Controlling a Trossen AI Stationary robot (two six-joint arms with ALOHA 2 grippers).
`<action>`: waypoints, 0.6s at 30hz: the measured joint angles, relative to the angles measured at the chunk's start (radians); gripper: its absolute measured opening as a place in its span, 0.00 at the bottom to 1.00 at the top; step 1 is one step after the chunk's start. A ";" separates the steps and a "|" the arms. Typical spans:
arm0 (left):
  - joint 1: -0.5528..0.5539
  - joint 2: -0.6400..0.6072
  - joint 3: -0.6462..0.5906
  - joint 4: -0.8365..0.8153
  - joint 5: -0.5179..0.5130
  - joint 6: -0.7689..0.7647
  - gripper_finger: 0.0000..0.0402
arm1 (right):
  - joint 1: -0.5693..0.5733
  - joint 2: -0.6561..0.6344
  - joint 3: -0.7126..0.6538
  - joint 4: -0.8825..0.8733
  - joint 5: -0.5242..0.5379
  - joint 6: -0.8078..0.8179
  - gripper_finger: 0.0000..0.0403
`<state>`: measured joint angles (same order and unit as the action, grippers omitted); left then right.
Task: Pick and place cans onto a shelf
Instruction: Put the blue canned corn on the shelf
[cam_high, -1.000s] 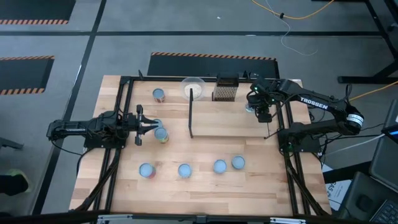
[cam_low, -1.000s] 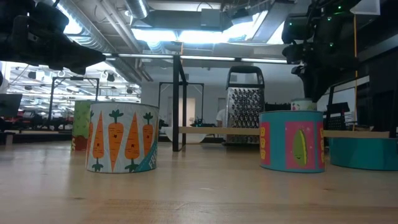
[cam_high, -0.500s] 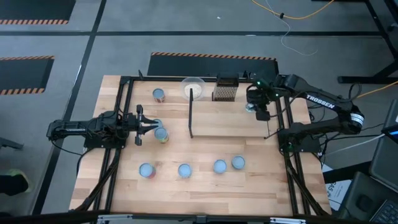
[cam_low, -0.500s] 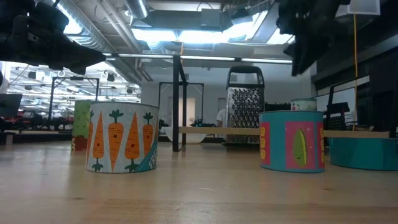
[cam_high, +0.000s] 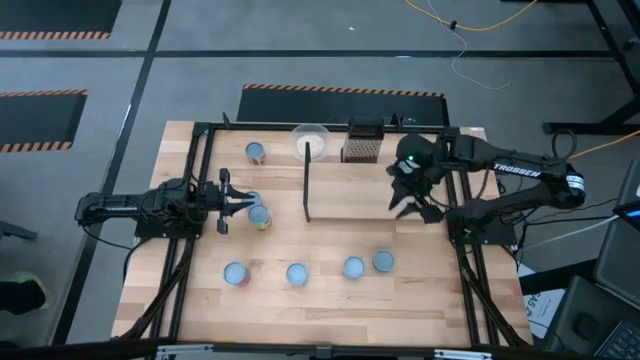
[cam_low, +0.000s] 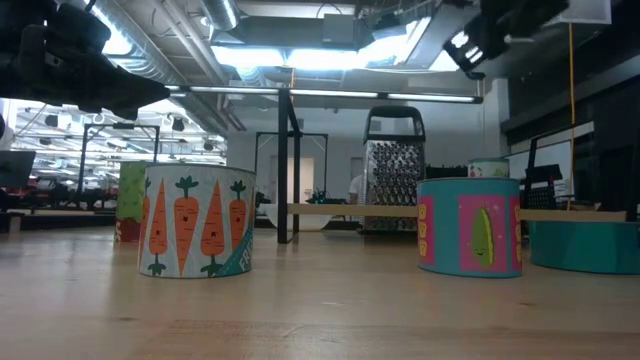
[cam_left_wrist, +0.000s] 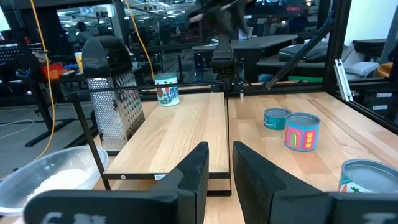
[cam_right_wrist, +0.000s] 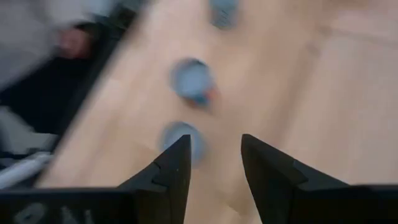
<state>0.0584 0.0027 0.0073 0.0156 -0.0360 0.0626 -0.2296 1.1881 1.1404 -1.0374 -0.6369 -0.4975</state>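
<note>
Hovering empty above the shelf (cam_high: 365, 190) with fingers apart, the right pincer (cam_high: 411, 205) seems between cans, so next it must reach a can (cam_high: 383, 262) on the desk (cam_high: 330, 295).

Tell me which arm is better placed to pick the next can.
Probably the right. The left gripper is nearly shut and held level above the cans. The right gripper is raised above the shelf, moving toward the cans.
</note>
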 joint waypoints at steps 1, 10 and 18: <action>0.000 0.000 0.000 0.000 0.000 0.000 0.17 | 0.015 0.000 0.000 0.014 -0.050 0.000 0.36; 0.000 0.000 0.000 0.000 0.000 0.000 0.17 | 0.156 0.000 0.000 0.108 -0.353 -0.001 0.36; 0.000 0.000 0.000 0.000 0.000 0.000 0.17 | 0.312 0.024 0.000 0.217 -0.264 -0.002 0.36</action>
<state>0.0582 0.0025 0.0074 0.0158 -0.0360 0.0628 0.0824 1.2120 1.1404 -0.8203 -0.9005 -0.4996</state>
